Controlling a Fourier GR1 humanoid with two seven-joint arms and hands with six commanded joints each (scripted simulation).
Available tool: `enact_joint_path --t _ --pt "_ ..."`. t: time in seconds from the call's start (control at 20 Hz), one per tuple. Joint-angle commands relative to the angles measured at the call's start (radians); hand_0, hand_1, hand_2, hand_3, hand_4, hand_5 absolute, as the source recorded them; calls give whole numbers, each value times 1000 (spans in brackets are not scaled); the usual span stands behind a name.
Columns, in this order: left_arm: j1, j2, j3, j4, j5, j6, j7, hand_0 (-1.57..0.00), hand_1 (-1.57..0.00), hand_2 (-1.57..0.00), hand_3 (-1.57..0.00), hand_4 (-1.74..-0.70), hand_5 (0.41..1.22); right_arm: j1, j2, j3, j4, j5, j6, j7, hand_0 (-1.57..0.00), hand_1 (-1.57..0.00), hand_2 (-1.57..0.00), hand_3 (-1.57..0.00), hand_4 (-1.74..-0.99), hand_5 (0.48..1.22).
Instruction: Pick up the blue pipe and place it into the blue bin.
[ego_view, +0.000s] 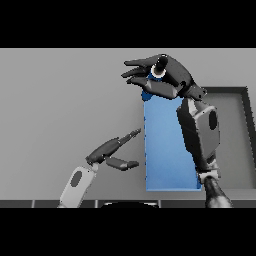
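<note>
Blue shows in two places: one bin (167, 150), a flat-looking blue rectangle on the grey surface (60, 110), and a small patch of one pipe (147, 95) under the right hand (167, 80) at the bin's far edge. That hand has its fingers curled over the pipe, whose pale-rimmed end sticks up through them, so the pick looks done. The drop is what remains: the pipe is held over the bin's far end, not yet released. One dark tray (235, 135) lies just right of the bin. The left hand (112, 152) hangs idle left of the bin, fingers relaxed, holding nothing.
</note>
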Motion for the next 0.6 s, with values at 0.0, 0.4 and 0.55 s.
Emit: enact_joint_path --t 0.0,0.4,0.55 --pt "-2 -6 -2 7 -5 5 8 1 1 1 1 -950 472 9 -19 -17 23 25 4 -8 -1571 -1571 -1571 -1571 -1498 1221" --pt "-28 8 25 38 -6 7 -23 1 1 1 1 -941 462 170 -57 -60 105 198 -1 54 -1571 -1571 -1571 -1571 -1499 1221" --pt "-36 3 18 36 -18 15 -26 1 1 1 1 -931 460 232 -63 -66 106 247 0 110 -1571 -1571 -1571 -1571 -1500 1221"
